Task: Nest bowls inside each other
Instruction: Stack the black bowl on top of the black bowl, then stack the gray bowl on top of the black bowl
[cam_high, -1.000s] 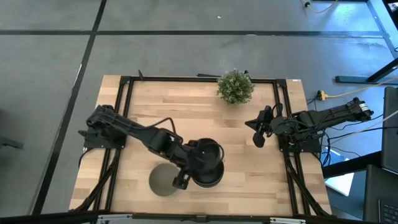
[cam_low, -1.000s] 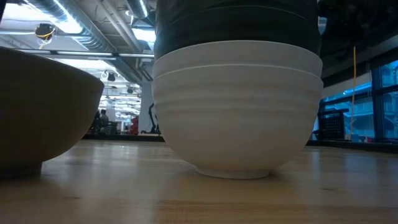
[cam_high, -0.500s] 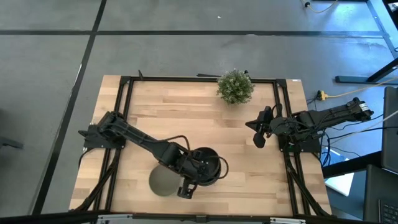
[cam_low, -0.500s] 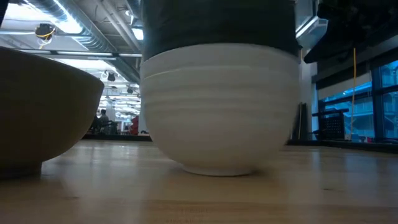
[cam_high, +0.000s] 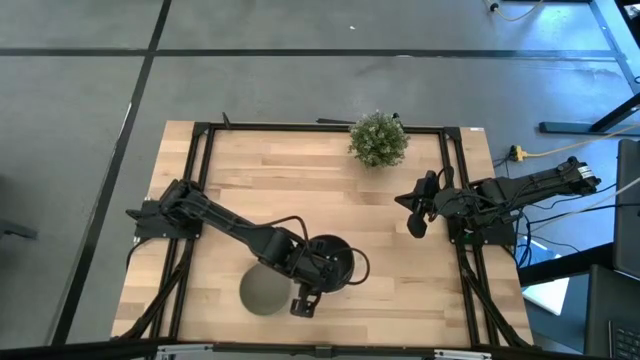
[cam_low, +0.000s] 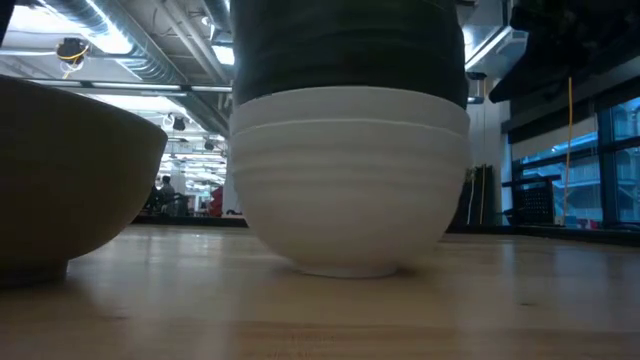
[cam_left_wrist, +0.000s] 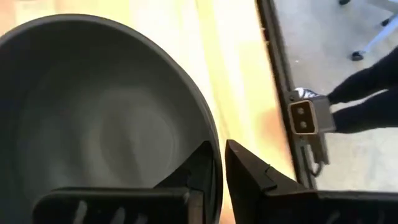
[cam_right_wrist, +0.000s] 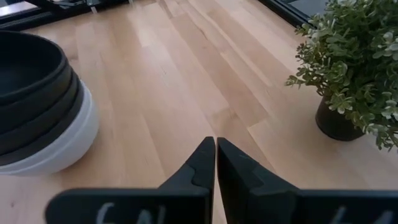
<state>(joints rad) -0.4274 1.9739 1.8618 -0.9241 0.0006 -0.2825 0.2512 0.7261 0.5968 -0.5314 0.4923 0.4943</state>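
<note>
Pale wood table (cam_high: 300, 190) bears round nested bowls (cam_high: 330, 262), left fingers (cam_left_wrist: 214, 168) pinching their rim.

Light wooden plank table (cam_high: 300, 190) with a black frame along its edges, seen from above. Resting on it: the nested stack of bowls (cam_high: 328, 262) near my front edge, white at the base with black ones above; the grey-olive bowl (cam_high: 263, 292) just beside it; a small potted plant (cam_high: 378, 138) at the far edge.
</note>
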